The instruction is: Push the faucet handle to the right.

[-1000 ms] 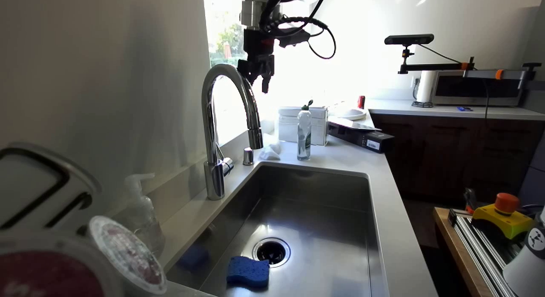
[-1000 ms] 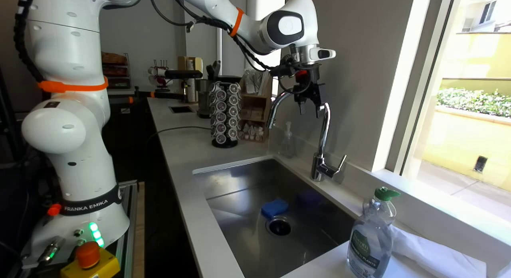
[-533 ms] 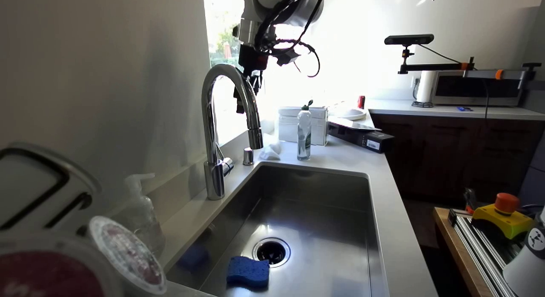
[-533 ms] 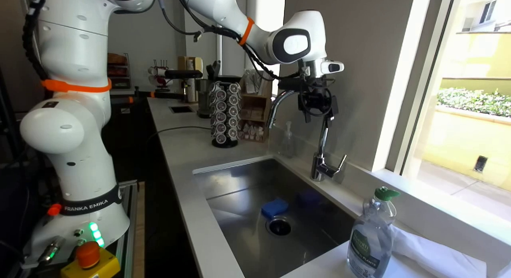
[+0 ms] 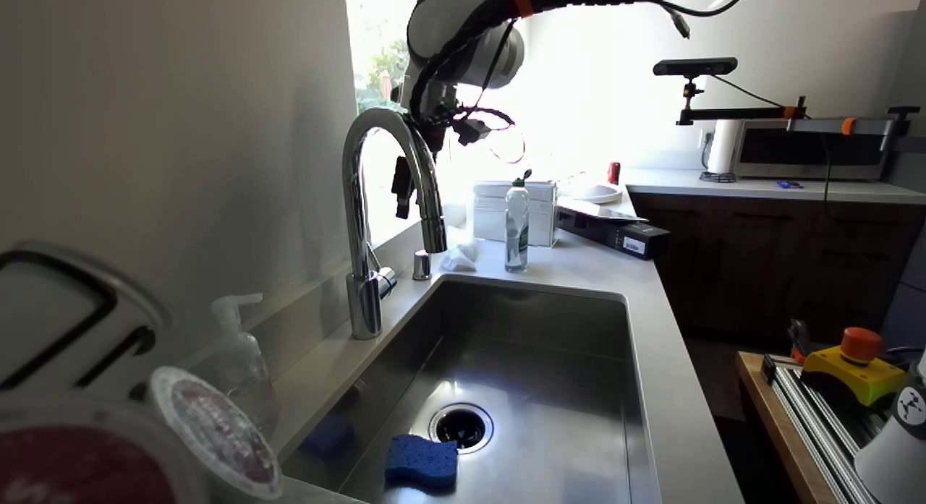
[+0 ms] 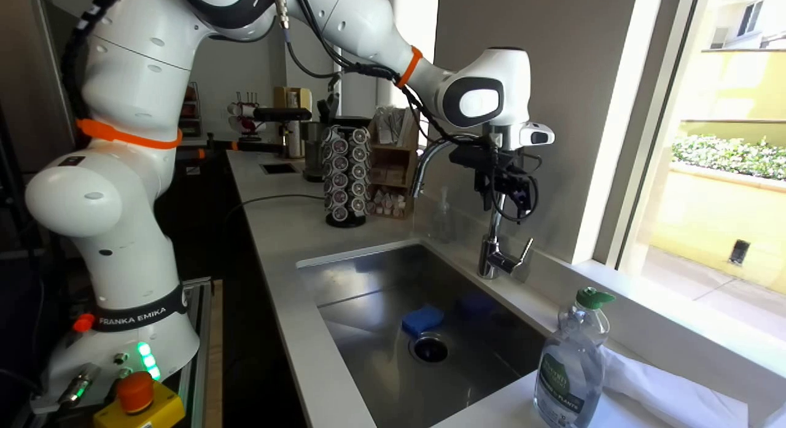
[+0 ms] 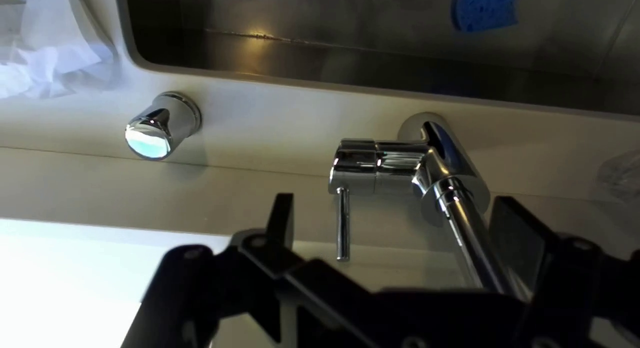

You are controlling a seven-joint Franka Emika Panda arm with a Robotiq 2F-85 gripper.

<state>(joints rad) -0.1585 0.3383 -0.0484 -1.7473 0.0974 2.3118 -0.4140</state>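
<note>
The faucet handle is a thin chrome lever [image 7: 343,225] on a short side cylinder of the faucet. It also shows low on the faucet in both exterior views [image 5: 373,258] [image 6: 524,253]. The tall chrome spout [image 5: 391,117] arches over the sink; its shaft [image 7: 465,233] runs close beside my right-hand finger in the wrist view. My gripper [image 7: 394,200] is open, with nothing held. In the wrist view the lever appears between the fingers, nearer the left one. In an exterior view the gripper [image 6: 505,198] hangs above the handle, apart from it. The spout partly hides the gripper [image 5: 403,193].
The steel sink [image 5: 535,323] holds a blue sponge [image 5: 422,462]. A chrome cap [image 7: 165,126] stands beside the faucet. A soap bottle [image 6: 568,366] and white cloth [image 6: 675,385] lie beyond it. A pump bottle [image 5: 249,374] stands on the faucet's other side. The wall and window are close behind.
My arm has moved down and towards the window side, bringing the gripper lower behind the spout. The gripper has also turned. The faucet and handle have not moved.
</note>
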